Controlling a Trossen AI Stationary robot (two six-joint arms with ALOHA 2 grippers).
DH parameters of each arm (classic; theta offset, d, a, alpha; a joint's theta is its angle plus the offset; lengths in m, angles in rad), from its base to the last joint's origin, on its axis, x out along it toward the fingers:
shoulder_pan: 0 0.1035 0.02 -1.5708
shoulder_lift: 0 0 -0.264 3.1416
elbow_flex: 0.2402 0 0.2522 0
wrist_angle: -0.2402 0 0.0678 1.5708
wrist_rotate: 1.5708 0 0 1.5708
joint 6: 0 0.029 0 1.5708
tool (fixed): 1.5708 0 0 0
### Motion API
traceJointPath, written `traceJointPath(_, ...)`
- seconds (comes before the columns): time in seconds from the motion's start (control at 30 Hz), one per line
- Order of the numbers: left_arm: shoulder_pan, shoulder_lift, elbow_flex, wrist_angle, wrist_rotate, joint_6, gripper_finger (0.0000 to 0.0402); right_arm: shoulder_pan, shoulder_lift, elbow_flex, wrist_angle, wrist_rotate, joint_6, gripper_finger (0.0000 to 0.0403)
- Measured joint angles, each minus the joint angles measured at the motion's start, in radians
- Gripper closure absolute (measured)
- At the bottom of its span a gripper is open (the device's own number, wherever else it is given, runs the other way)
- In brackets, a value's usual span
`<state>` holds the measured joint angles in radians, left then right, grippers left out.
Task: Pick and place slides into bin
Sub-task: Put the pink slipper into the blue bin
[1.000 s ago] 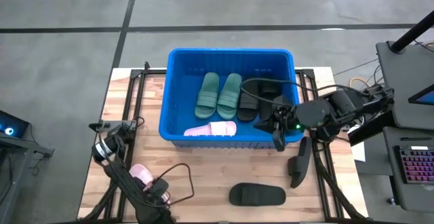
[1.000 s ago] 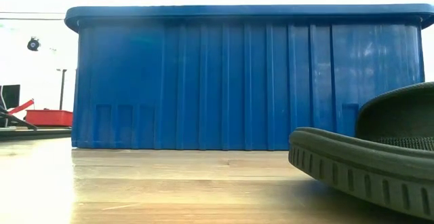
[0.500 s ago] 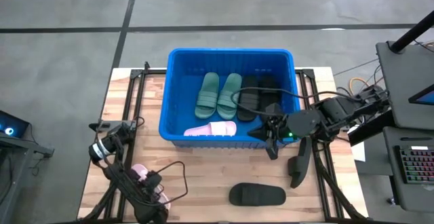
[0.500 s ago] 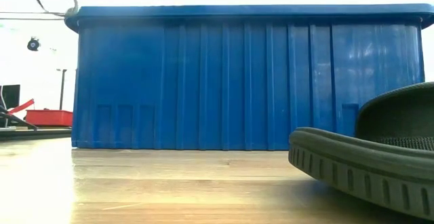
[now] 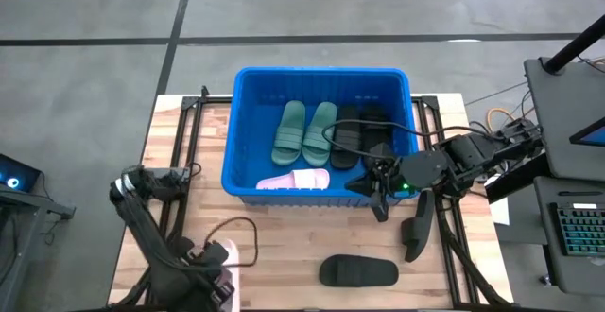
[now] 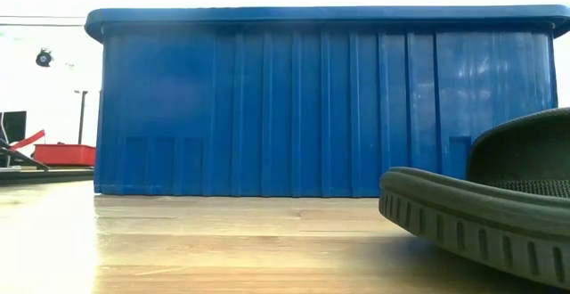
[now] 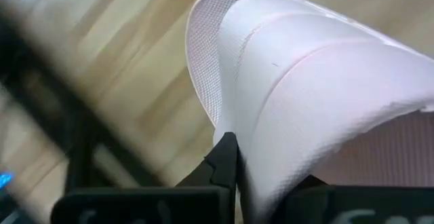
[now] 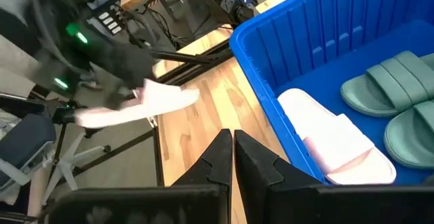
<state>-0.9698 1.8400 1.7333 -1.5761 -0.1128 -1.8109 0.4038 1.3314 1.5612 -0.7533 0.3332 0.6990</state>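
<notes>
My left gripper (image 5: 219, 265) is at the table's near left, shut on a light pink slide (image 7: 305, 81). That slide also shows as a pale sliver (image 5: 229, 251) under the hand, and in the air (image 8: 152, 102) in the right wrist view. The blue bin (image 5: 248, 95) holds two green slides (image 5: 304, 132), two black ones (image 5: 357, 134) and a pink one (image 5: 295, 181). A black slide (image 5: 357, 271) lies sole down on the wood near the front edge. My right gripper (image 5: 378, 197) hangs shut and empty at the bin's near right corner. My left gripper holds the pink slide by its wide strap (image 7: 254, 139), coming from above and pointing down. One finger (image 7: 226, 157) lies against the strap's side; the other is hidden behind the strap. The slide is lifted clear of the table, roughly level below the hand.
Black frame rails (image 5: 181, 151) run along the table's left and right sides. Loose cables (image 5: 241, 227) lie beside the left arm. Bare wood lies between the bin's near wall (image 6: 267, 107) and the black slide (image 6: 481, 205). A keyboard and desk stand beyond the right edge.
My left gripper has shut on the pink slide at the near left and risen, tipping to point straight down. The slide has come off the wood and now hangs clear under the hand. My right arm has barely moved at the bin's near right corner.
</notes>
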Motion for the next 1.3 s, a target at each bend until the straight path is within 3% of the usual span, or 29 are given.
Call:
traceJointPath(0.2, 0.035, -0.14, 0.222, 0.004, -0.282, 0.174, 0.0401, 0.0, 0.0, 0.0, 0.006, 0.0, -0.025, 0.0394)
traceJointPath(0.37, 0.214, -0.23, 0.329, 0.004, -0.4, 0.515, 0.0401, 0.0, -0.002, 0.0, 0.006, 0.0, -0.054, 0.0394)
traceJointPath(0.63, 0.712, -0.258, 0.43, 0.005, -0.394, 1.18, 0.0401, -0.004, -0.019, 0.0, 0.011, -0.001, -0.134, 0.0394)
traceJointPath(0.77, 0.952, -0.243, 0.431, 0.005, -0.394, 1.43, 0.0401, -0.037, -0.071, 0.0, 0.013, -0.003, -0.169, 0.0394)
traceJointPath(0.9, 1.124, -0.191, 0.424, 0.003, -0.365, 1.638, 0.0401, -0.099, -0.109, 0.0, 0.008, 0.0, -0.183, 0.0394)
traceJointPath(1.1, 1.221, -0.088, 0.423, 0.004, -0.363, 1.843, 0.0401, -0.238, -0.121, 0.0, -0.045, -0.03, -0.284, 0.0394)
traceJointPath(1.3, 1.226, 0.021, 0.42, 0.005, -0.547, 1.869, 0.0401, -0.381, -0.12, -0.023, -0.04, -0.178, -0.366, 0.0394)
